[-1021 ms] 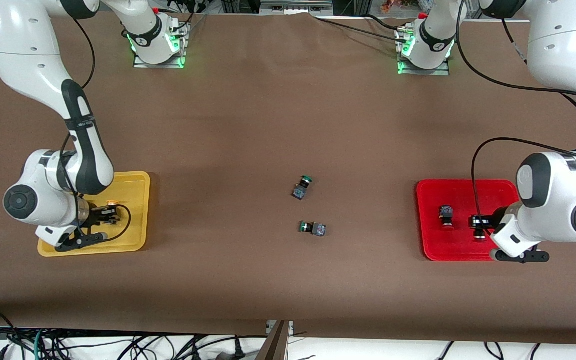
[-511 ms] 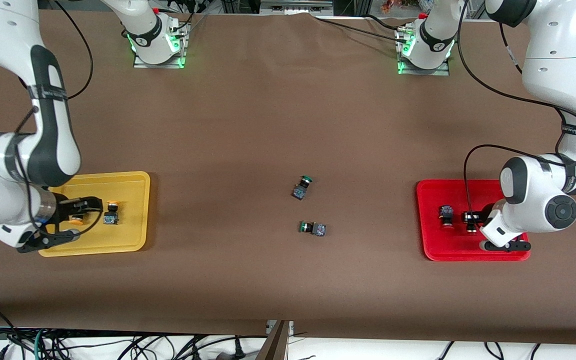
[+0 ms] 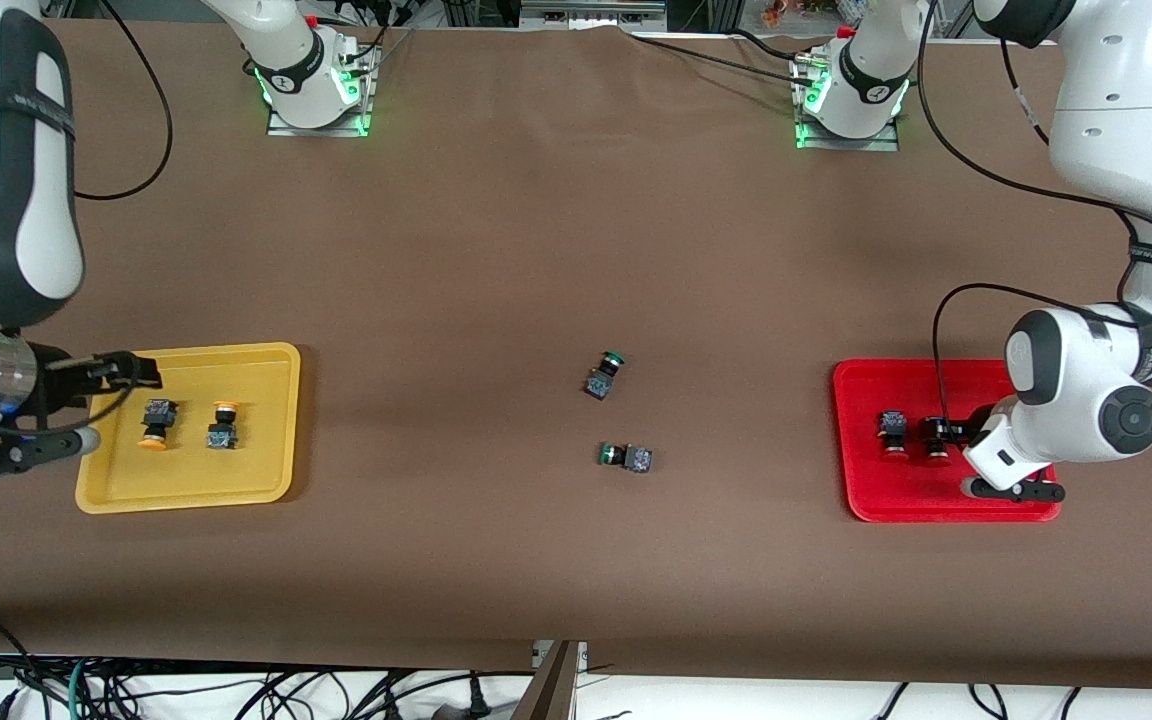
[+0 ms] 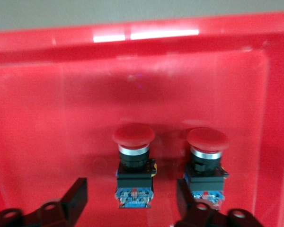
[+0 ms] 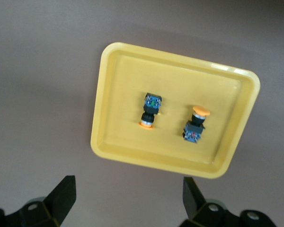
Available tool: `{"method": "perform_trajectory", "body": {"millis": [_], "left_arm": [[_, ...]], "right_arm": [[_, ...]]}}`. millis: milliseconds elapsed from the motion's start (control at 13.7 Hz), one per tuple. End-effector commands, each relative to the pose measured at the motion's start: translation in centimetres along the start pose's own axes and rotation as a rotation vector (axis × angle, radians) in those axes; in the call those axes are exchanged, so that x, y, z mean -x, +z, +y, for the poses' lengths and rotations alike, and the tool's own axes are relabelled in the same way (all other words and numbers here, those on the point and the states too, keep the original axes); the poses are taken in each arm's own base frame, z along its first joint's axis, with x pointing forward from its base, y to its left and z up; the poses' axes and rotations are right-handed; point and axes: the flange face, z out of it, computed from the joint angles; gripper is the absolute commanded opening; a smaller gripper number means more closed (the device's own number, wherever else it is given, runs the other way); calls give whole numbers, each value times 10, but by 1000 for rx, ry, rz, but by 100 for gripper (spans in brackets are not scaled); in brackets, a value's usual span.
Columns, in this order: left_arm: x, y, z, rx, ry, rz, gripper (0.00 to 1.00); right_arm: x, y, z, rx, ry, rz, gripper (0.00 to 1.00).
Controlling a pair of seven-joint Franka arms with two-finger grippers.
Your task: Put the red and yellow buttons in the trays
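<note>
Now, one red button (image 4: 133,165) between parted left jaws

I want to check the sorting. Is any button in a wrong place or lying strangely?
Nothing misplaced: two red buttons in the red tray, two yellow buttons in the yellow tray. Two green buttons lie tipped over mid-table, outside both trays.

Two trays sit on the table: one yellow tray (image 3: 276,420) and one red tray (image 3: 861,480). Six push-button switches are in sight. Two yellow-capped buttons (image 3: 154,420) lie in the yellow tray, two red-capped buttons (image 4: 133,163) in the red tray, and two green-capped switches (image 3: 604,374) on the bare table, though their cap colour seems only just readable at that size.
</note>
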Motion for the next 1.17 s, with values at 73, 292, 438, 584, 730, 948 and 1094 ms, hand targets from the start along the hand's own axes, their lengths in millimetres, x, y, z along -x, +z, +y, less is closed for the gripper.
{"method": "perform_trajectory", "body": {"millis": [73,292,438,584,730,948,1094], "left_arm": [[22,-100,0,-15,26,37,100],[50,-166,13,65,-2,36,100],[65,-206,24,71,-7,64,100],[84,-249,53,74,-3,94,100],[109,-287,79,63,-14,101,100],[139,-319,95,57,-14,101,100],[159,-336,105,52,-10,114,100]], "right_arm": [[44,-40,-10,-17,75,-14,100],[83,-61,-29,-45,74,-36,100],[102,-71,-45,-46,48,-41,100],[112,-80,-46,-37,44,-27,100],[128,-103,-44,-24,53,14,100],[145,-117,-46,-16,60,43,100],[146,-120,-49,-10,56,48,100]]}}
